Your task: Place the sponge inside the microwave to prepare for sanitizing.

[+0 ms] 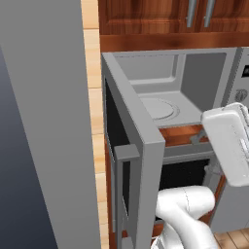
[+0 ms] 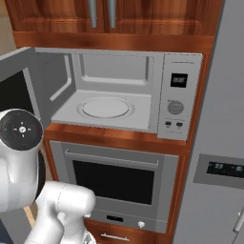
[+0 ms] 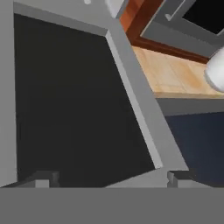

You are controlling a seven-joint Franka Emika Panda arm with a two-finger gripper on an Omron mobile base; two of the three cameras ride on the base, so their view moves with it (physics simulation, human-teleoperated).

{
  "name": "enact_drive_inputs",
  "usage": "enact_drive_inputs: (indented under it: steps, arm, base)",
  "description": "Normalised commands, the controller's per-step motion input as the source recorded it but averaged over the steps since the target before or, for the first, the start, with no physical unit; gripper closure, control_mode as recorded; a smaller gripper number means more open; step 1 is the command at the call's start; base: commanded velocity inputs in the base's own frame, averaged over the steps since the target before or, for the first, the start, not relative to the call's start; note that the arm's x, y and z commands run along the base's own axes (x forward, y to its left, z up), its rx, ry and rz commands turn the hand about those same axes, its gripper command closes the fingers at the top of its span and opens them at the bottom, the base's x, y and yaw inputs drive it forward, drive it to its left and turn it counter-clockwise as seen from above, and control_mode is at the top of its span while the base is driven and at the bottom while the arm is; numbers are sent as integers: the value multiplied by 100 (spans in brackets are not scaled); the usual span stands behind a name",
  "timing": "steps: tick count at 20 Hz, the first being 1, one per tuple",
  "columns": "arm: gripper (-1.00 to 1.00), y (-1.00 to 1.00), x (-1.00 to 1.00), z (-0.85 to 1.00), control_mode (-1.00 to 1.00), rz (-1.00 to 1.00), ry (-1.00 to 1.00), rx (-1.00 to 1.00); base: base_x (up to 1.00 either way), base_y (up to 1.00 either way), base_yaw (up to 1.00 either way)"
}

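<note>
The microwave (image 2: pixel 119 71) stands open, its turntable (image 2: pixel 105 107) bare. Its door (image 1: pixel 131 146) is swung out to the left on its side hinge. In the hand view my gripper (image 3: pixel 111 178) is open, fingertips (image 3: pixel 43 177) wide apart with nothing between them. It points at close range at the dark window of the door (image 3: pixel 65 100), near the door's edge. The sponge is out of view. In the left base view the cavity of the microwave (image 1: pixel 194 78) and the turntable (image 1: pixel 158 108) sit in plain view above my arm's white link (image 1: pixel 228 141).
A grey oven (image 2: pixel 114 181) with a dark window sits right under the microwave. The button panel (image 2: pixel 177 95) is at the microwave's right. A tall grey fridge (image 2: pixel 219 143) stands on the right, wooden cabinets (image 2: pixel 105 14) hang above, and a grey wall panel (image 1: pixel 44 121) closes the left.
</note>
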Motion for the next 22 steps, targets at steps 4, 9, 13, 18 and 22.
enact_drive_inputs:
  steps: [4,9,13,18,22]
  arm:
    - [-100,-81,7,-27,-100,25,-3,-67]
    - [-100,-96,16,-56,-100,33,-3,-80]
    - [-100,-39,32,-86,-100,11,-2,-67]
    - [-100,-9,58,-44,-100,1,-2,-21]
    - [-100,-26,10,-1,-100,0,0,3]
  base:
    - [0,0,0]
    - [0,0,0]
    - [0,0,0]
    - [0,0,0]
    - [0,0,0]
